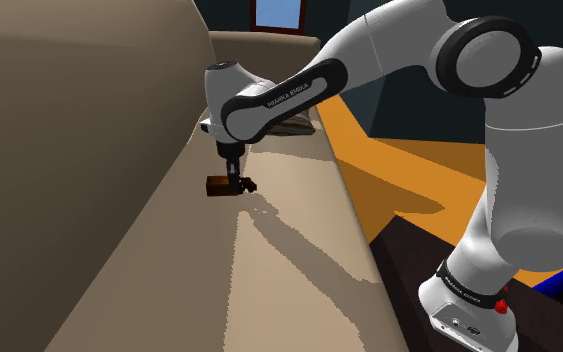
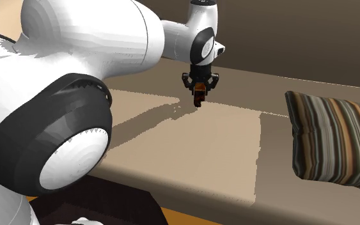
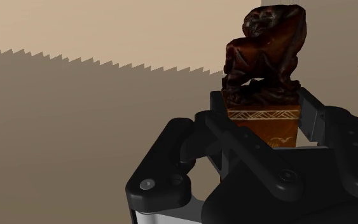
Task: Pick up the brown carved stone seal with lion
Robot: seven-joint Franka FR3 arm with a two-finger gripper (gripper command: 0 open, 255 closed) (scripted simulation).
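1. Gripper [image 3: 264, 124] up close: its black fingers are clamped on the base of the brown lion seal [image 3: 264, 60], with the lion sticking out past the tips.
2. It's down by the beige seat [image 2: 191, 153], well apart from the striped pillow [image 2: 332, 137].
3. Might be touching the seat or just off it, can't really tell.

Dark reddish-brown seal [image 3: 263, 70], a crouching lion carved atop a square, lighter brown block banded with a pale zigzag line. Lies tipped on its side, lion end out past the fingertips, block clasped in the gripper [image 3: 264, 111]. Sits low over the tan seat [image 1: 269, 270], touching or not unclear.
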